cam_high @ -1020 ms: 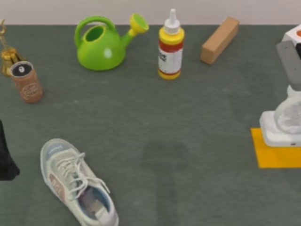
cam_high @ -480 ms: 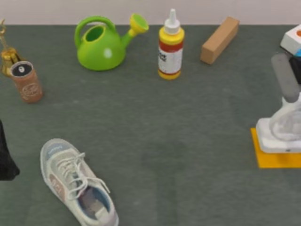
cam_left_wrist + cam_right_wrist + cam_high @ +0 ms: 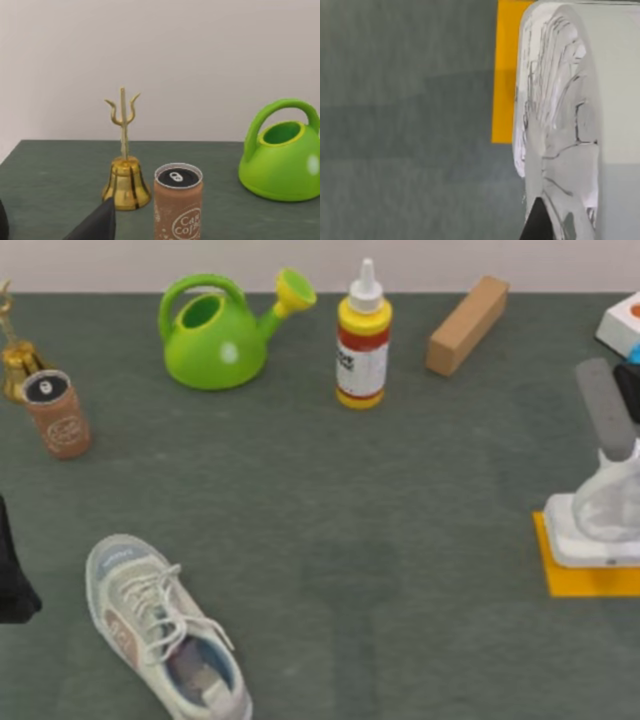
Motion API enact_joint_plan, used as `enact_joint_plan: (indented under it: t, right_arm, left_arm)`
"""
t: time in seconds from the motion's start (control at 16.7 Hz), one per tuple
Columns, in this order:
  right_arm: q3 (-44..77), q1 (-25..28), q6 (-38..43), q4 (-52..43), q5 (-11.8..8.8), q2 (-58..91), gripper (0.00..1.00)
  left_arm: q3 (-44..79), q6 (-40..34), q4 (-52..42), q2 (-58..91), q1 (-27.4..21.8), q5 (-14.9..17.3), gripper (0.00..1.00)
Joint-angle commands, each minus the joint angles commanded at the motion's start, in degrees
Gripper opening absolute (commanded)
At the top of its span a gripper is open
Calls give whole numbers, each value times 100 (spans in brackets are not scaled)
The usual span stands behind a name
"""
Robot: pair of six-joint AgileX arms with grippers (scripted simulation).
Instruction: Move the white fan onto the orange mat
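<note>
Right pincer (image 3: pixel 622 455): at the top view's right edge, arm reaching down over the fan's head; only a dark fingertip (image 3: pixel 538 220) shows against the grille in its wrist view, so whether it grips or has let go I cannot tell.
White fan (image 3: pixel 598 518): directly under this pincer, upright, its square base resting on the mat.
Orange mat (image 3: pixel 565 575): below the pincer, peeking out beside and in front of the base; the base overlaps the mat's far edge.
Left pincer (image 3: pixel 97 225): parked at the top view's left edge, well apart from the working pincer; its state cannot be told.
Judged stage: the placing looks nearly done, release and withdrawal left.
Risk: a lift-off with the finger snagged in the grille could tip the top-heavy fan.
Risk: a sideways pull could drag the base off the mat.
</note>
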Motion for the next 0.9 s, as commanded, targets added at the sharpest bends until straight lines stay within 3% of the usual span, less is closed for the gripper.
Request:
enact_joint_plan:
  t: [0.54,0.9]
  right_arm:
    - [0,0,0,0,0,0,98]
    - [0,0,0,0,0,0,100]
  left_arm:
    - [0,0,0,0,0,0,100]
    - [0,0,0,0,0,0,100]
